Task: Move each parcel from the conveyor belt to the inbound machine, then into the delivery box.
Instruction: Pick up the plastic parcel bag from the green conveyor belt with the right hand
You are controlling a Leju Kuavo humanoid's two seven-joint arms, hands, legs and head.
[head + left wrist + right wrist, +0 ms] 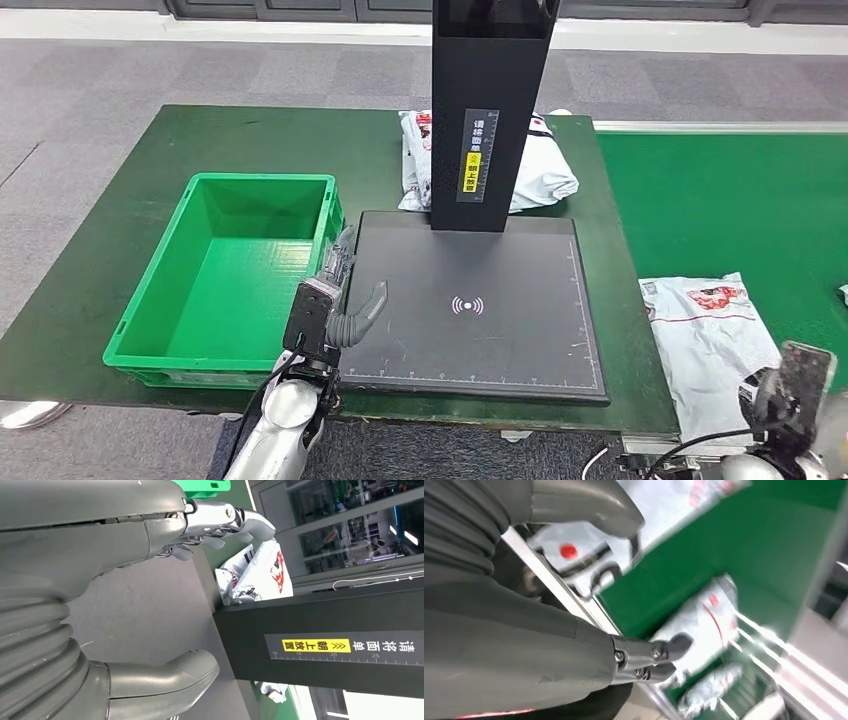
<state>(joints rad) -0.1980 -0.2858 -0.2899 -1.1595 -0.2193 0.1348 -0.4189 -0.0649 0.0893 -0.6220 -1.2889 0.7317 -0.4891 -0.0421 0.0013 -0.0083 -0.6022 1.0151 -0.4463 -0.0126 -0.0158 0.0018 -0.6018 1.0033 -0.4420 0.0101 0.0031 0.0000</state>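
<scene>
currently the left hand [335,305] hovers over the left edge of the black scanner plate [480,310], fingers spread, holding nothing. just left of it sits the green box [215,200]. the scanner column [490,110] rises from the plate's far edge; two parcels lie behind it on the table [120,250]. the right hand [644,657] is low at the conveyor's near edge, fingers apart, gripping nothing. another parcel [710,335] lies on the belt [720,200] just ahead of it.
</scene>
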